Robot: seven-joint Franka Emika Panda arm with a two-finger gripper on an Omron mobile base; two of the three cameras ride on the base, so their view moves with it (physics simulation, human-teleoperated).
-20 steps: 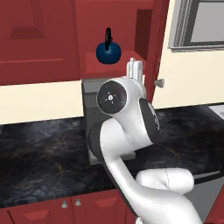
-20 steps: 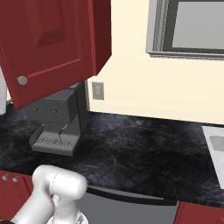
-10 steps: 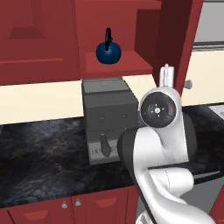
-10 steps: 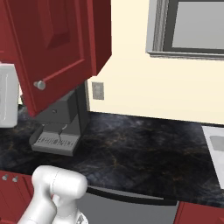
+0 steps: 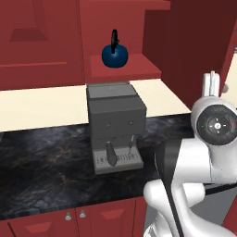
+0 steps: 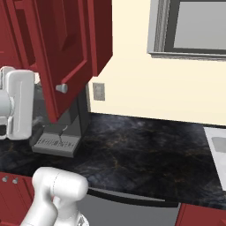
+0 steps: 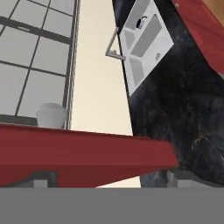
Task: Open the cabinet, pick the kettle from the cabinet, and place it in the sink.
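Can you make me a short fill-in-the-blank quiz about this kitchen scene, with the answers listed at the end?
1. The dark blue kettle sits on a shelf inside the open red ____.
2. Directly below the kettle, on the black counter, stands a grey ____ machine.
3. The cabinet door has one round silver ____.
4. In the hand view, the sink has a ____ beside it.

Missing words: cabinet; coffee; knob; faucet

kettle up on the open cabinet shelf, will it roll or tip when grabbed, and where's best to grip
The kettle looks round-bodied and smooth, so squeezing its sides would probably let it slip or turn. It stands upright on the shelf of the cabinet, so it likely has a flat base and won't roll by itself. Its thin arched handle rises on top, probably the surer hold.
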